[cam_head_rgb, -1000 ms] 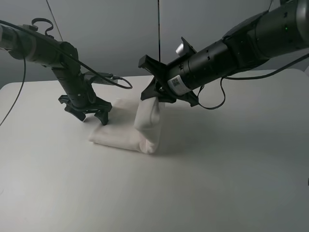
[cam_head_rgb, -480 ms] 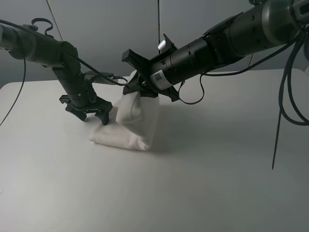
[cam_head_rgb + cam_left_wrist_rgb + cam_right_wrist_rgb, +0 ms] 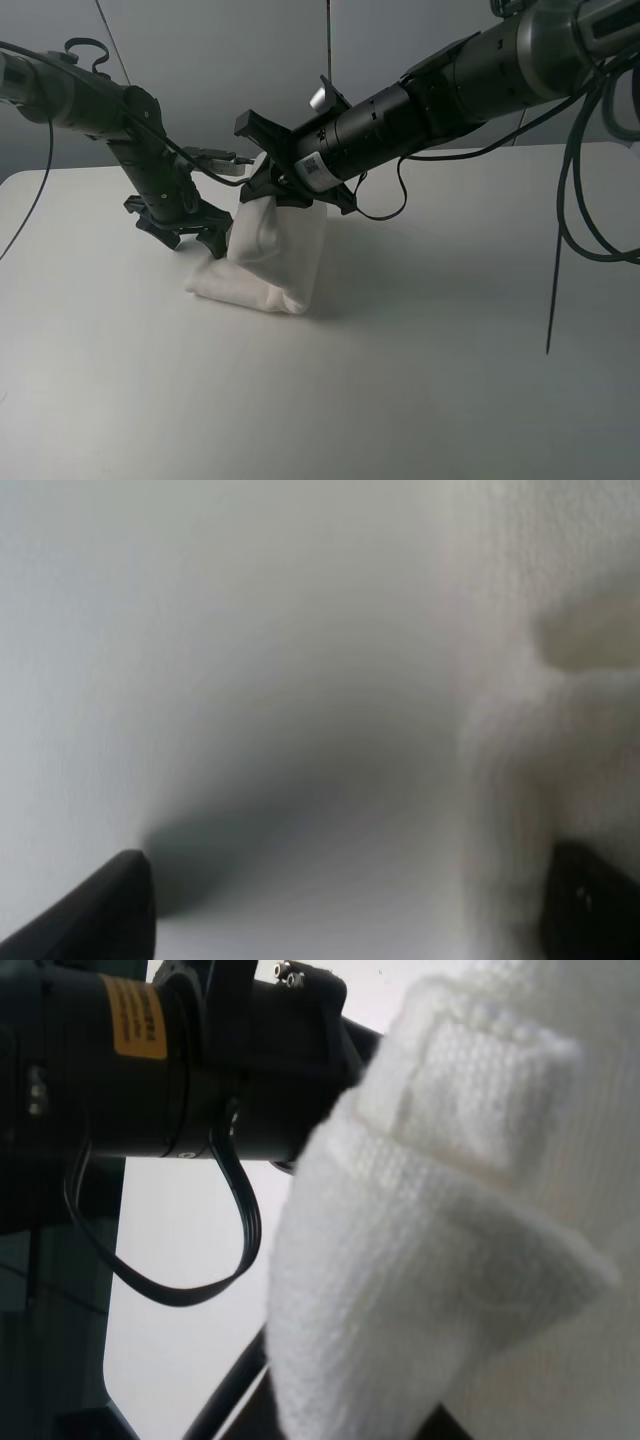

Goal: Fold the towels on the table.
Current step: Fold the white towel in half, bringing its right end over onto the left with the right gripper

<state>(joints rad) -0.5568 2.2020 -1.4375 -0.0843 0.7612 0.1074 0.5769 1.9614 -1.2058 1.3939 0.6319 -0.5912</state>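
The off-white towel [image 3: 275,262] lies bunched on the white table [image 3: 420,340], left of centre. My right gripper [image 3: 272,186] is shut on the towel's right edge and holds it raised over the rest of the cloth. The lifted fold fills the middle of the right wrist view [image 3: 440,1250]. My left gripper [image 3: 188,240] is open, low at the towel's left end. In the left wrist view its gripper [image 3: 350,920] straddles bare table, with one fingertip [image 3: 592,912] at the towel [image 3: 545,680]. No label shows on the towel.
The left arm [image 3: 180,1060] with its looping cable [image 3: 235,175] sits close to my right gripper. Cables [image 3: 580,180] hang from the right arm. Bare table stretches in front of and to the right of the towel.
My right gripper has carried the towel's raised edge leftward, over the rest of the towel and nearer the left arm. The left gripper has stayed in place.
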